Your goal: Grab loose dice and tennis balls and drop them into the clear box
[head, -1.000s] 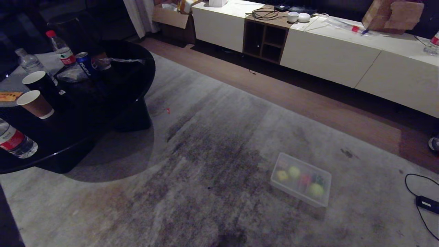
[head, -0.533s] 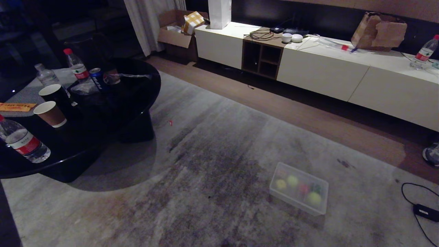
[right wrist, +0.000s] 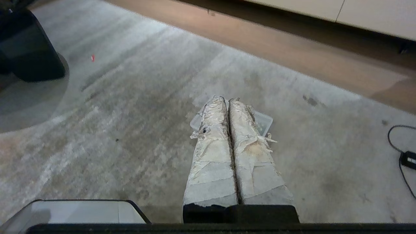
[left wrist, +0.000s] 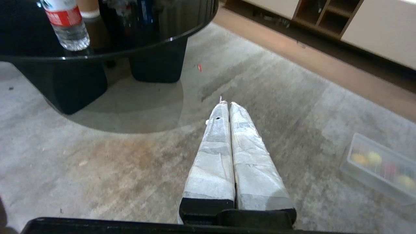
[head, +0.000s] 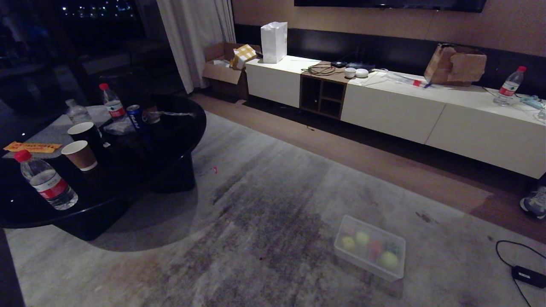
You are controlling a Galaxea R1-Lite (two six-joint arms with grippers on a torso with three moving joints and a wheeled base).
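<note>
The clear box sits on the grey rug at the lower right of the head view. Inside it lie two tennis balls, a yellow die, a red die and a dark green die. No arm shows in the head view. My left gripper hangs shut and empty over bare rug, with the clear box off to its side. My right gripper is shut and empty too; its fingers hide most of the clear box beyond them.
A black round coffee table on the left carries bottles, paper cups and a can. A long white cabinet lines the far wall. A cable with its adapter and a shoe lie at the right. A tiny red scrap lies on the rug.
The whole head view has tilted upward, so more of the far wall shows and the scene sits lower in the picture. The box and its contents have not moved on the rug.
</note>
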